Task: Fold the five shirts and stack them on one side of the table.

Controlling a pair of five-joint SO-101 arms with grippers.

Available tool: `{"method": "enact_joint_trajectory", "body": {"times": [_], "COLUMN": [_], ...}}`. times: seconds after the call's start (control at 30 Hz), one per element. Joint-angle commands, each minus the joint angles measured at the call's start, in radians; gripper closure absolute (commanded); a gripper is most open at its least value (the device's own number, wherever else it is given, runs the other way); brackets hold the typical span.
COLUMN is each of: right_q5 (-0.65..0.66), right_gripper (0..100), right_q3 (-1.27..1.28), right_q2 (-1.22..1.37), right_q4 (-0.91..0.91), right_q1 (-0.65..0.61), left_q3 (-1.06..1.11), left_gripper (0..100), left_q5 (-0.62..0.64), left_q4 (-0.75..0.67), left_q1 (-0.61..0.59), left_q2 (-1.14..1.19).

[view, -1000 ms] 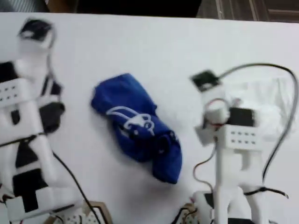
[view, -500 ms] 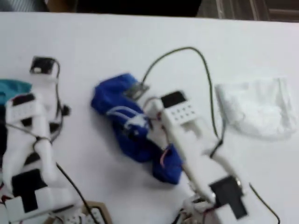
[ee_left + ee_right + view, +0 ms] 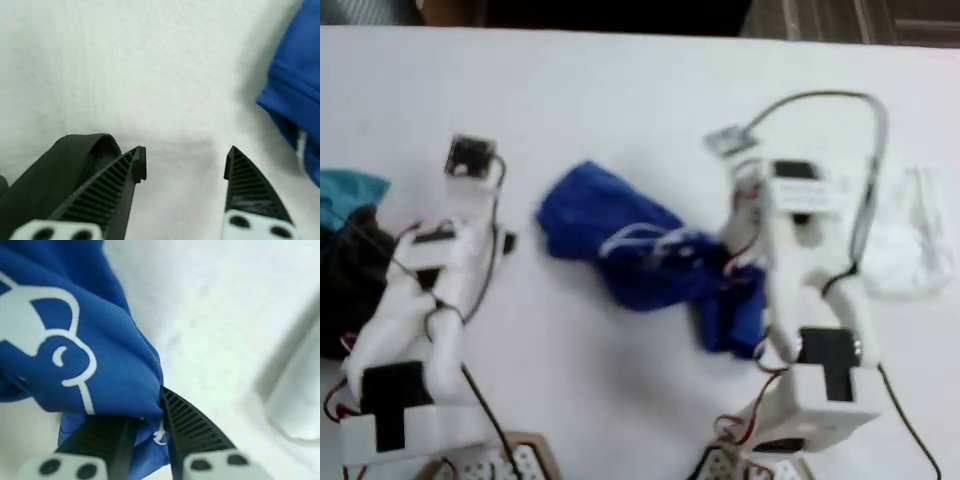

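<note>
A crumpled blue shirt (image 3: 640, 255) with a white print lies mid-table. My right gripper (image 3: 732, 258) is at its right end, shut on a fold of the blue shirt (image 3: 75, 340). In the right wrist view both jaws of the right gripper (image 3: 150, 415) pinch the cloth. My left gripper (image 3: 505, 240) sits just left of the shirt. It stands open over bare table in the left wrist view (image 3: 185, 165), with the blue shirt's edge (image 3: 295, 95) off to one side and nothing between the fingers.
A white shirt (image 3: 910, 250) lies at the right side of the table, also seen as white cloth (image 3: 300, 405) near the right gripper. A teal shirt (image 3: 350, 190) and a black shirt (image 3: 350, 270) are piled at the left edge. The far edge of the table (image 3: 640, 90) is bare.
The right arm swung left onto the blue shirt, shut on it and dragged it to the right. The left arm moved right, toward the shirt.
</note>
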Motion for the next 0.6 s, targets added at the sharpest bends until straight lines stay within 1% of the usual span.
{"method": "enact_joint_trajectory", "body": {"times": [0.0, 0.23, 0.37, 0.47, 0.57], "right_q5": [0.008, -0.002, 0.008, 0.003, 0.000], "right_gripper": [97.6, 97.6, 97.6, 97.1, 96.9], "right_q3": [-0.075, -0.095, -0.118, -0.120, -0.115], "right_q2": [-0.005, -0.030, -0.125, -0.245, -0.355], "right_q4": [-0.010, -0.012, 0.013, 0.070, 0.090], "right_q1": [0.084, 0.062, -0.022, -0.094, -0.151], "left_q3": [-0.005, -0.022, -0.021, -0.021, -0.021], "left_gripper": [73, 73, 73, 73, 73], "left_q5": [0.011, 0.006, 0.006, 0.006, 0.009], "left_q4": [-0.015, 0.017, 0.020, 0.017, 0.015], "left_q1": [0.014, 0.012, 0.009, 0.009, 0.009], "left_q2": [-0.046, -0.046, -0.040, -0.038, -0.038]}}
